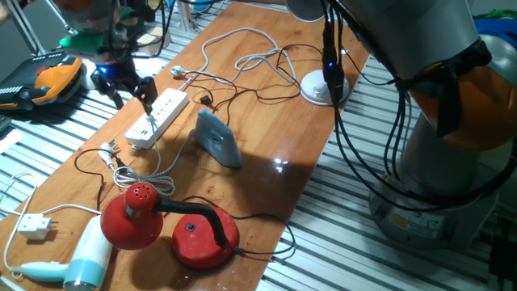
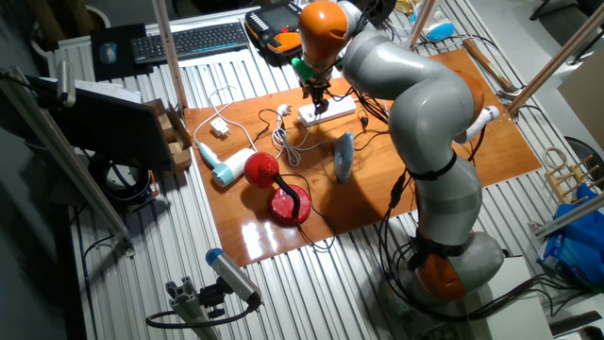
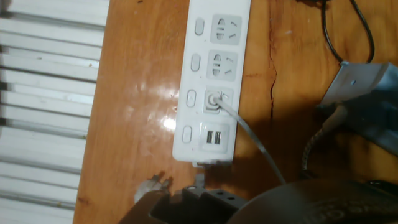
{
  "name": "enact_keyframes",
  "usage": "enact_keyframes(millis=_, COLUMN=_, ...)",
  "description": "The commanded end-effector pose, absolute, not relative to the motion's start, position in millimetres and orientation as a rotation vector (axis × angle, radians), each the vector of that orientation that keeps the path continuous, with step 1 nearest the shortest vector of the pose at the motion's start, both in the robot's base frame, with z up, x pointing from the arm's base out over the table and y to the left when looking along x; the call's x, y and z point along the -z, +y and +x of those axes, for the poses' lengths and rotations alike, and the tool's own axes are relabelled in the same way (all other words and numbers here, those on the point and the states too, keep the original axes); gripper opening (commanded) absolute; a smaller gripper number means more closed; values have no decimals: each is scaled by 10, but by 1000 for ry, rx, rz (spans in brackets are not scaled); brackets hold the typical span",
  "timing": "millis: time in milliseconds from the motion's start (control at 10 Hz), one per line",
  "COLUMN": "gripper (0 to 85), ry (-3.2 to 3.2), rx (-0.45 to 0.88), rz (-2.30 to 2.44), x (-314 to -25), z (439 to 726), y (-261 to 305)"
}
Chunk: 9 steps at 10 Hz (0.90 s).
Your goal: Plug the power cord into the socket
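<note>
The counter [image 1: 266, 174] carries one white power strip [image 1: 157, 118], one blue iron [image 1: 218, 139], one red desk lamp [image 1: 174, 223], one hair dryer [image 1: 81, 263], and one round white base [image 1: 321, 87]. The strip shows three outlets [image 3: 222, 62] and one USB panel [image 3: 213, 137].

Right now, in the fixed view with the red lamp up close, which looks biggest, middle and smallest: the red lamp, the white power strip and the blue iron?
1. The red lamp looks biggest, though it sits nearest the camera.
2. and 3. The white power strip and blue iron look about alike, so I won't rank them.
</note>
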<state>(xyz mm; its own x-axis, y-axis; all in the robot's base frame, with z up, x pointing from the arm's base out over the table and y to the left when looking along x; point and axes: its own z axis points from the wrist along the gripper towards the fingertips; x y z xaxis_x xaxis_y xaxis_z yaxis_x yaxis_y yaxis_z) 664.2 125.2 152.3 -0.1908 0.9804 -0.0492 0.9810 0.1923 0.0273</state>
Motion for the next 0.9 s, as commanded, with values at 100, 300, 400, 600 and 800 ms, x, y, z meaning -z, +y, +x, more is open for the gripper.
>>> enact_keyframes(millis=100, gripper=510, ry=2384, rx=6, rz=1948, x=-1452, z=6625, y=1329)
enact_keyframes(millis=300, gripper=510, ry=2394, rx=3, rz=1931, x=-1452, z=6607, y=1377)
enact_keyframes(millis=400, gripper=510, ry=2410, rx=6, rz=1910, x=-1435, z=6603, y=1397)
enact_keyframes(millis=600, gripper=340, ry=2451, rx=0, rz=1859, x=-1402, z=6599, y=1421)
enact_keyframes(millis=800, gripper=170, ry=2491, rx=-20, rz=1806, x=-1343, z=6595, y=1477)
